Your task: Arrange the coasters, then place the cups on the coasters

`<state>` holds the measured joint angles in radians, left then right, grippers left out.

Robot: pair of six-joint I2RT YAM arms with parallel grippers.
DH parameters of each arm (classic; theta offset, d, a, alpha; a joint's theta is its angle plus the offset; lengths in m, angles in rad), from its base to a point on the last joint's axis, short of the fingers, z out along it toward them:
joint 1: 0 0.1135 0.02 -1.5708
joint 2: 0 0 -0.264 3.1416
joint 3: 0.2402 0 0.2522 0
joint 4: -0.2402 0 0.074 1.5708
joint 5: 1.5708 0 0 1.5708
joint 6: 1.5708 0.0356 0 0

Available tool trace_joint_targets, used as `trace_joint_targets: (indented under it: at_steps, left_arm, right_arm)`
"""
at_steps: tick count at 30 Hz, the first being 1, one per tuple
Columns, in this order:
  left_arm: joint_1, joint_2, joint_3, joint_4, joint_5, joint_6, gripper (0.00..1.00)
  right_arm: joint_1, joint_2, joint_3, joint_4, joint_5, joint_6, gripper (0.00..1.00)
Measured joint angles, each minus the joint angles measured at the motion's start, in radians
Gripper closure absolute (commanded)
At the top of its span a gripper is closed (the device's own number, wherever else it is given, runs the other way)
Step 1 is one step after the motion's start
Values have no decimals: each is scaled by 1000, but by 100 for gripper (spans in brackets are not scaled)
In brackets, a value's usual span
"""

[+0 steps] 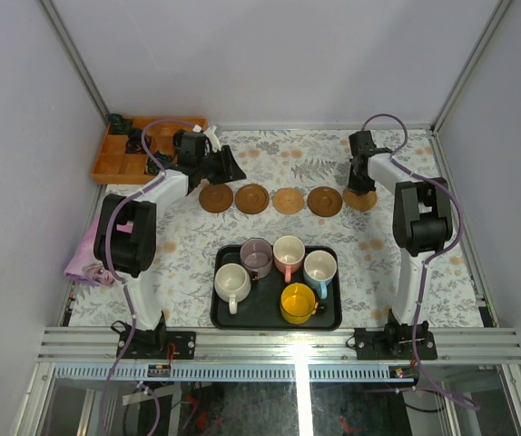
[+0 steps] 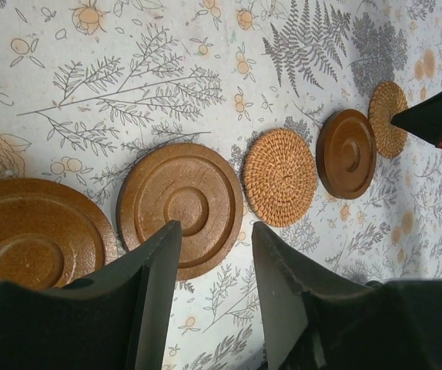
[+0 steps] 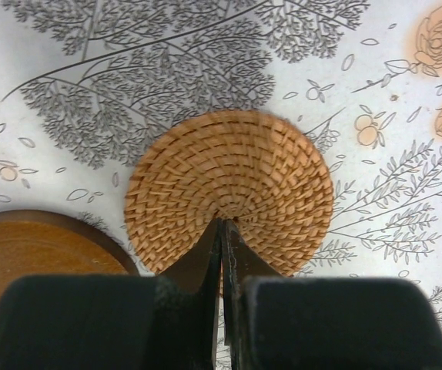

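Five coasters lie in a row across the table's middle: brown wood [image 1: 213, 197], brown wood [image 1: 251, 198], woven tan [image 1: 288, 200], brown wood [image 1: 324, 201] and woven tan [image 1: 360, 199]. My left gripper [image 2: 215, 231] hovers open by the left end of the row, over the edge of the second wooden coaster [image 2: 181, 208], with nothing between its fingers. My right gripper [image 3: 222, 222] is shut, its tips touching the centre of the rightmost woven coaster [image 3: 229, 189]. The cups stand on the black tray [image 1: 333, 313]: cream [image 1: 233, 282], mauve [image 1: 256, 257], pink [image 1: 289, 254], blue [image 1: 320, 269], yellow [image 1: 299, 302].
A wooden compartment box [image 1: 120, 154] with dark parts sits at the back left, just behind the left arm. A pink cloth [image 1: 88, 263] lies at the table's left edge. Walls enclose the table on three sides.
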<state>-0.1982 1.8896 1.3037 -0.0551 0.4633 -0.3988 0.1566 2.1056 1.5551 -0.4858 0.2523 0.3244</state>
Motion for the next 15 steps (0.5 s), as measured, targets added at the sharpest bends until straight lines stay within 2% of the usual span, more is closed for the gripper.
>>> trace_joint_targets:
  at_steps: [15]
  left_arm:
    - [23,55,20,9,8,-8,57]
  right_arm:
    - [-15,1,-15,2,23,15,100]
